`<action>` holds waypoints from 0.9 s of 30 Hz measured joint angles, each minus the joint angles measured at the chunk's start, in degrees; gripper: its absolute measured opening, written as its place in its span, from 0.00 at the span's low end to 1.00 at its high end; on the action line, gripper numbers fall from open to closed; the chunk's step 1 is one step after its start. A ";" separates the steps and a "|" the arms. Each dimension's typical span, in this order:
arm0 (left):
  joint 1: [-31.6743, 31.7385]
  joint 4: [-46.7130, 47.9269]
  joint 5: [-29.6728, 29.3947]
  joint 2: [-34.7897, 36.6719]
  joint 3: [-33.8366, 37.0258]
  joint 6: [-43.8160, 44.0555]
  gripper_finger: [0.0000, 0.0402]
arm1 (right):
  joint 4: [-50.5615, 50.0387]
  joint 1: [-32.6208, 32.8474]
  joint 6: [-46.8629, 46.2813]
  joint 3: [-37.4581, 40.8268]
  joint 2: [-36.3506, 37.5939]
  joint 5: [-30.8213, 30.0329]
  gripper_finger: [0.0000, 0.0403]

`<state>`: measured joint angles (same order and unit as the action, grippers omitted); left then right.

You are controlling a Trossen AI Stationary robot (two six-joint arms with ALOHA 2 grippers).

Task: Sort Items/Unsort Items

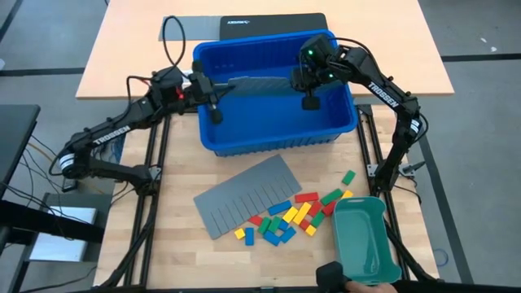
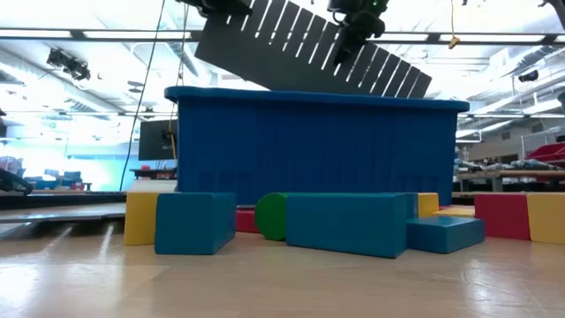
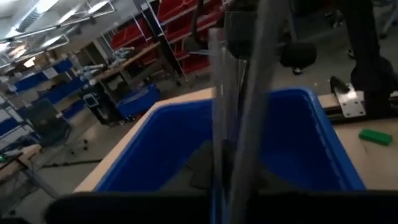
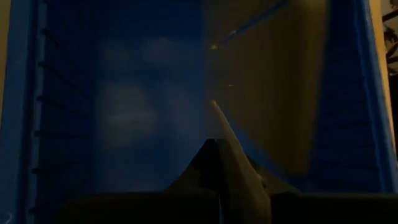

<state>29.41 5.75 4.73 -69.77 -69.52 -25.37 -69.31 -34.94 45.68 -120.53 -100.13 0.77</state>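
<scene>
Nearest the low camera, blue blocks [image 2: 344, 223] lie on the table [image 1: 163, 244] with a green one [image 2: 272, 216] and yellow and red ones among them, all in front of the blue bin [image 2: 318, 146]. From above, these blocks [image 1: 289, 218] form a loose cluster on the table on the near side of the bin, apart from it: red, yellow, green and blue pieces scattered together. One green block [image 1: 348, 177] lies a little apart, closer to the bin's right corner. A grey divider sheet [image 1: 248, 194] lies flat on the table to the left of the cluster, its lower edge touching several blocks. A teal tray [image 1: 366, 238] sits just right of the cluster.

Over the bin [image 1: 273, 102], both arms hold a second divider sheet [image 2: 309, 46], which hangs tilted above the rim. The left gripper [image 1: 214, 104] is over the bin's left part; in its wrist view the sheet's edge [image 3: 239, 124] runs straight up from between the fingers, which look closed on it. The right gripper [image 1: 310, 100] is over the bin's right part, its fingers [image 4: 214, 165] pinched shut on the sheet [image 4: 273, 93].

A dark flat object [image 1: 273, 23] lies on the tabletop beyond the bin.
</scene>
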 joint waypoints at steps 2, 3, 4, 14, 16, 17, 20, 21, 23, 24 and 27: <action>-0.08 -1.26 -1.02 -0.32 0.11 -0.03 0.03 | 1.09 -0.05 -1.22 0.01 0.27 -0.46 0.02; -0.10 -2.34 -1.30 -0.42 0.12 0.02 0.02 | 2.15 -0.11 -1.61 0.02 0.64 -0.79 0.03; -0.13 -3.60 -1.62 -0.41 0.19 0.19 0.02 | 3.28 -0.18 -1.96 0.02 1.25 -1.34 0.04; 0.92 -10.97 -2.56 2.53 0.50 1.92 0.01 | 17.18 -0.34 -10.43 -0.11 12.06 5.25 0.15; 0.95 -13.02 -1.66 2.53 0.48 2.53 0.01 | 18.53 -1.39 -13.99 -0.17 14.37 10.54 0.17; 0.90 -13.33 -1.51 2.52 0.48 2.89 0.01 | 18.56 -1.86 -15.55 0.09 15.34 13.08 0.17; 0.76 -14.20 -1.62 2.52 0.48 2.50 0.01 | 18.47 -3.56 -17.94 2.79 17.83 19.59 0.20; 0.80 -14.37 -1.92 2.71 0.48 2.61 0.01 | 18.41 -3.92 -18.12 4.32 18.69 21.02 0.21; 0.98 -14.11 -2.54 3.29 0.48 3.25 0.01 | 18.97 -4.36 -18.12 7.91 20.68 23.70 0.22; 0.98 -14.20 -2.76 3.59 0.47 3.24 0.01 | 19.73 -4.68 -17.99 10.09 21.96 24.62 0.23; 0.95 -14.45 -2.57 5.10 1.41 3.71 0.01 | 24.34 -5.43 -17.80 18.02 25.85 25.67 0.24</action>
<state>30.36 -8.70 2.16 -64.67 -68.10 -21.66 -44.97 -40.37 27.88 -102.51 -74.28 26.43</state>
